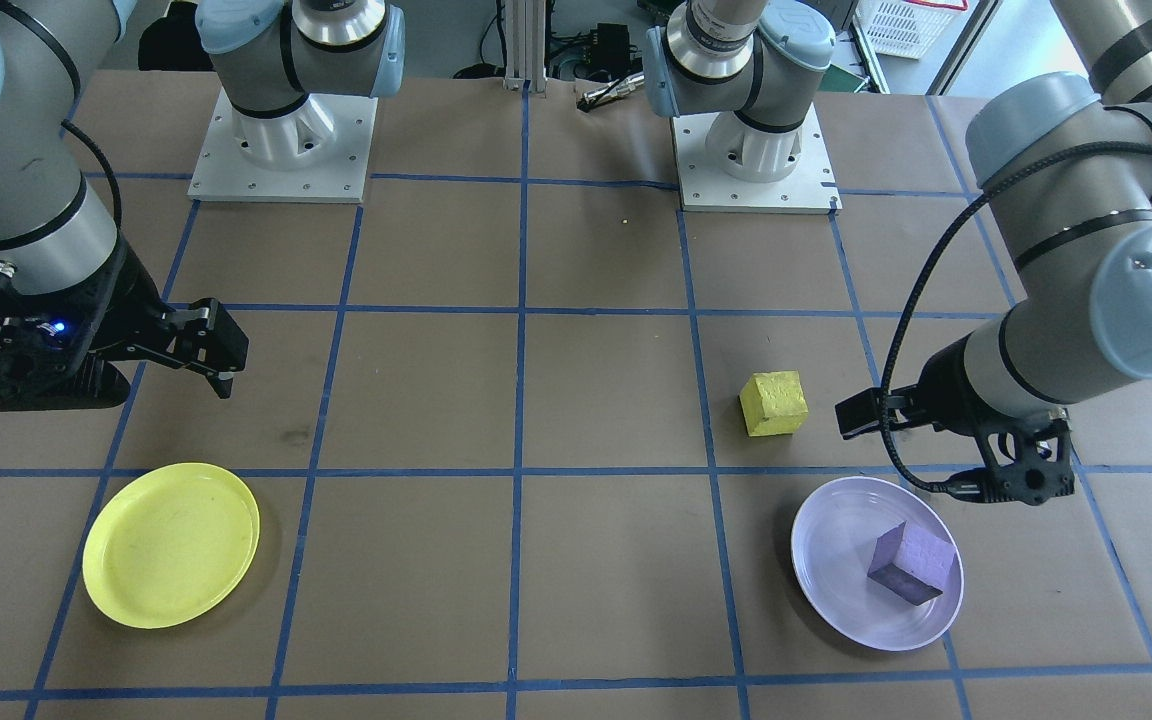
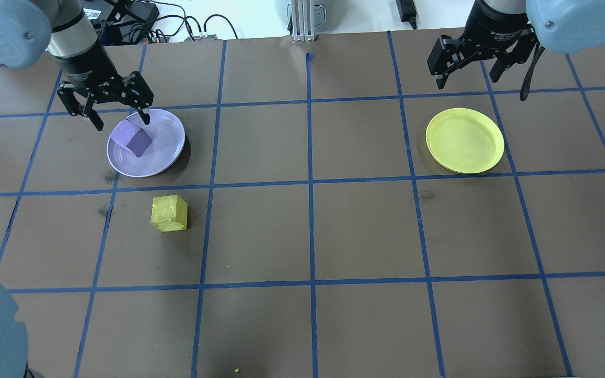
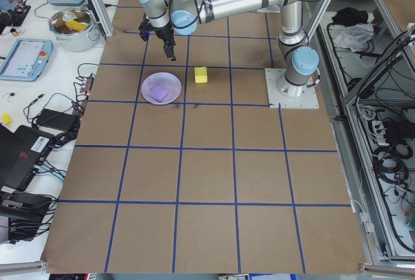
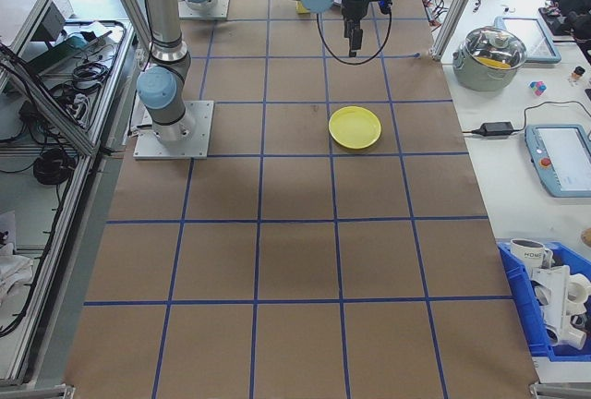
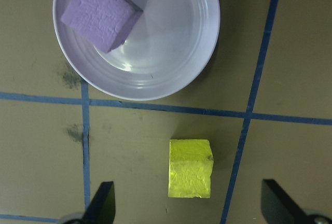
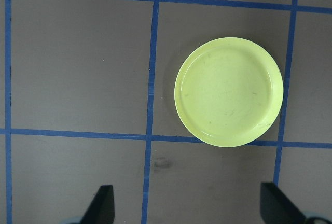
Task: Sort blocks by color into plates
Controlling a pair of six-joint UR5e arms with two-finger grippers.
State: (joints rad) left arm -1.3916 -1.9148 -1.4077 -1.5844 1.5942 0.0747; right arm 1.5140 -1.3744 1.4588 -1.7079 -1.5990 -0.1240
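Observation:
A purple block (image 2: pixel 132 139) lies tilted inside the lavender plate (image 2: pixel 168 157) at the far left of the table. My left gripper (image 2: pixel 122 122) hangs open above that plate's far edge and holds nothing. The yellow block (image 2: pixel 169 212) sits on the bare table just nearer than the plate; in the left wrist view the yellow block (image 5: pixel 191 168) shows between the open fingertips (image 5: pixel 104 203), well below them. The yellow plate (image 2: pixel 464 140) at the far right has nothing in it. My right gripper (image 2: pixel 468 79) hovers open beyond it, and the right wrist view shows the yellow plate (image 6: pixel 228 92) below.
Blue tape lines (image 2: pixel 310 181) divide the brown table into squares. Both arm bases (image 1: pixel 281 150) stand on white plates at the robot's edge. Off the table, a steel pot (image 3: pixel 74 24), tablets and cables lie on a side bench.

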